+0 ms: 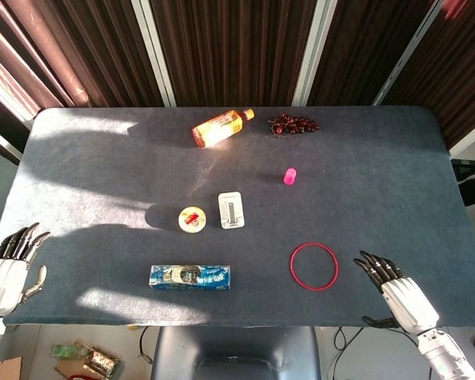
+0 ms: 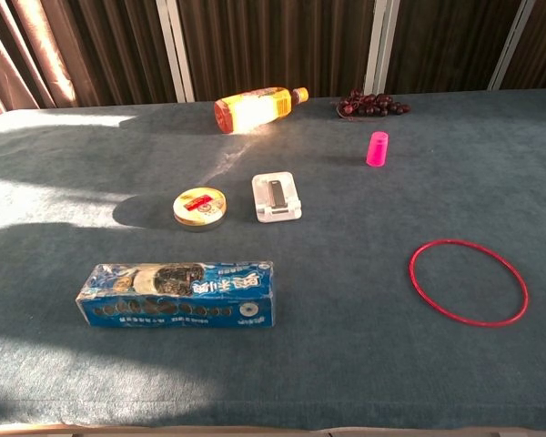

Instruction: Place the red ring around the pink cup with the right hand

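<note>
From my seat, the ring [image 1: 314, 266] lies near me, right of the box [image 1: 190, 276]; the cup [image 1: 290, 176] stands beyond it.

I see hard sunlight from the right streaking the table [image 1: 380, 158], glaring off the bottle [image 2: 255, 107]; broad soft shadows cross the near side; both views sharp.
</note>
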You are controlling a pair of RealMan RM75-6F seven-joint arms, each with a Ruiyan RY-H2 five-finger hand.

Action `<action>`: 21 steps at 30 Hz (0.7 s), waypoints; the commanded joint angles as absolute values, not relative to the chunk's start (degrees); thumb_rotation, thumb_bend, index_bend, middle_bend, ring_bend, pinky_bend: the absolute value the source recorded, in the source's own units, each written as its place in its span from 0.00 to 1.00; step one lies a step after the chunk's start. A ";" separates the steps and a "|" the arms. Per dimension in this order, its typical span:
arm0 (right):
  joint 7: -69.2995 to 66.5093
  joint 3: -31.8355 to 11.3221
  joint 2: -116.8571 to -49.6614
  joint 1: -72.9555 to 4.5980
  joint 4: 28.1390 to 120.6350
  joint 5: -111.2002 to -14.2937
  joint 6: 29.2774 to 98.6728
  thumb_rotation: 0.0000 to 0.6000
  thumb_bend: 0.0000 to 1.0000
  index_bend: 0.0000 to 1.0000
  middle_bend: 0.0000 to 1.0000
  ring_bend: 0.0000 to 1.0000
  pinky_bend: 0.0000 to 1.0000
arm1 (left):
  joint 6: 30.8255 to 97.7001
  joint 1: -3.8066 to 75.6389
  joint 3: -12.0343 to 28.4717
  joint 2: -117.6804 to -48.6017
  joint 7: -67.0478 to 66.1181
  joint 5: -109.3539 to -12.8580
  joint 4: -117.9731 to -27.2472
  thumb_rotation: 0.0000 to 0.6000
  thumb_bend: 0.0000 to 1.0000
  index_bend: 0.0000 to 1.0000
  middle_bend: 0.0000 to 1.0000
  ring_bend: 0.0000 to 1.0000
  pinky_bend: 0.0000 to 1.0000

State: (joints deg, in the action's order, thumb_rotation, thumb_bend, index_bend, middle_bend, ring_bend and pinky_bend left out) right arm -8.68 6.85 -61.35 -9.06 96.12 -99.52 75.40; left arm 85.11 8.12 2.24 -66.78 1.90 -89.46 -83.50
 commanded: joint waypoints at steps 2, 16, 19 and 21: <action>-7.48 6.40 -63.55 -9.22 93.63 -104.60 80.59 1.00 0.03 0.02 0.23 0.31 0.51 | 86.08 7.71 2.43 -66.46 2.92 -89.36 -83.60 1.00 0.54 0.15 0.01 0.04 0.13; -0.60 3.67 -70.54 -12.70 93.55 -97.41 71.68 1.00 0.39 0.57 0.86 1.00 1.00 | 88.02 6.64 2.19 -65.65 4.53 -89.78 -84.02 1.00 0.54 0.16 0.02 0.04 0.13; 0.44 3.08 -71.78 -13.79 93.32 -94.47 68.45 1.00 0.40 0.58 0.89 1.00 1.00 | 87.96 6.64 2.05 -65.49 4.52 -89.96 -84.24 1.00 0.54 0.16 0.02 0.04 0.13; 1.07 2.71 -72.54 -14.45 93.11 -92.63 66.62 1.00 0.41 0.59 0.90 1.00 1.00 | 88.13 6.54 1.99 -65.37 4.67 -90.07 -84.31 1.00 0.54 0.16 0.02 0.04 0.13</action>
State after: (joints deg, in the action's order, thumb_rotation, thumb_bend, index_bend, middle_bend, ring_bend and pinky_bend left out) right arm -0.06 3.24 -71.58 -13.26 93.00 -94.58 68.59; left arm 88.11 6.56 2.01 -65.39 4.66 -90.06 -84.30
